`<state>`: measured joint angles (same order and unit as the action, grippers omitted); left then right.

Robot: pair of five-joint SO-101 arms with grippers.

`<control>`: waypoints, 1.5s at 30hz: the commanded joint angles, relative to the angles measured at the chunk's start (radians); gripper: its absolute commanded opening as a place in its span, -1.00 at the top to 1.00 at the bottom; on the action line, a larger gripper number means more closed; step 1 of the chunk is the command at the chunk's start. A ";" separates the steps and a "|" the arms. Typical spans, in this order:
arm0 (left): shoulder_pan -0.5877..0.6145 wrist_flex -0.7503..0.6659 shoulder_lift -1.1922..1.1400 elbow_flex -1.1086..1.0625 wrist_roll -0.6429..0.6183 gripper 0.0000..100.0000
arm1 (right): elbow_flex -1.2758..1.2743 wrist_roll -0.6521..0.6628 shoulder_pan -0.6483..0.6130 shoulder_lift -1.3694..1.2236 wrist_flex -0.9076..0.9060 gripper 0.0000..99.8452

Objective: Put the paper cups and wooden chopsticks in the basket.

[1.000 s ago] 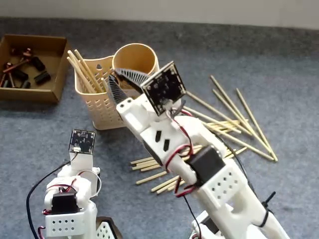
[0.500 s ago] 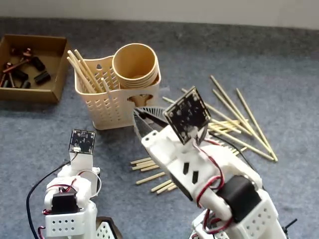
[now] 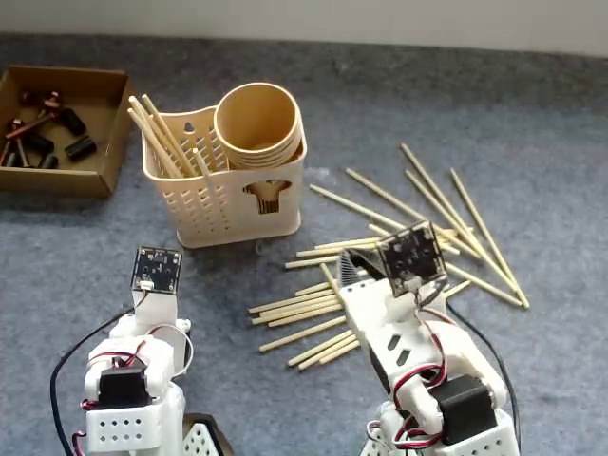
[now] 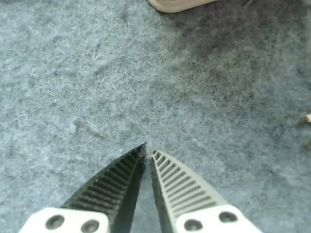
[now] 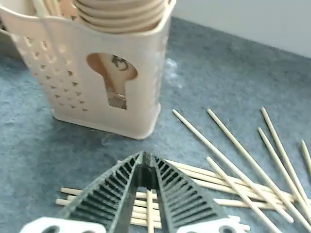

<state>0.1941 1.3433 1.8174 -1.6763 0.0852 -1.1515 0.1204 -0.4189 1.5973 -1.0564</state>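
The cream basket (image 3: 223, 204) stands upright with a stack of paper cups (image 3: 258, 123) and several wooden chopsticks (image 3: 157, 138) inside. Many more loose chopsticks (image 3: 399, 237) lie on the grey carpet to its right and in front. My right gripper (image 3: 350, 271) hangs low over the near end of that pile, shut with nothing gripped. In the right wrist view its tips (image 5: 144, 156) meet in front of the basket (image 5: 97, 73), above the loose chopsticks (image 5: 228, 165). My left gripper (image 4: 147, 149) is shut over bare carpet, in front of the basket's left part.
A brown cardboard box (image 3: 104, 133) with dark small parts sits at the far left, beside the basket. The left arm (image 3: 133, 380) stands at the near left edge. Open carpet lies between the two arms and along the far side.
My right arm pulled back from the basket's rim toward the near edge and lowered over the loose chopsticks, its fingers closing. The cup it was beside stays in the basket. The left arm kept still.
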 commanded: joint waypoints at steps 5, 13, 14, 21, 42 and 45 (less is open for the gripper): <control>0.005 0.003 0.004 -0.021 0.005 0.99 | -0.277 -0.017 0.189 0.251 -0.010 0.99; 0.005 0.003 0.004 -0.021 0.005 0.99 | -0.335 -0.086 0.236 0.214 -0.008 0.99; 0.005 0.003 0.004 -0.021 0.005 0.99 | -0.337 -0.086 0.236 0.213 -0.010 0.99; 0.007 0.003 0.004 -0.021 0.005 0.99 | -0.453 -0.084 0.236 0.213 -0.005 0.99; 0.007 0.003 0.004 -0.021 0.003 0.99 | -0.025 0.006 0.087 -0.395 -0.133 0.77; 0.007 0.003 0.004 -0.021 0.003 0.99 | 0.012 0.006 0.058 -0.542 -0.130 0.76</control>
<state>0.1941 1.3433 1.8174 -1.6763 0.0852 -1.2006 0.1343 -0.3253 1.1815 -1.1884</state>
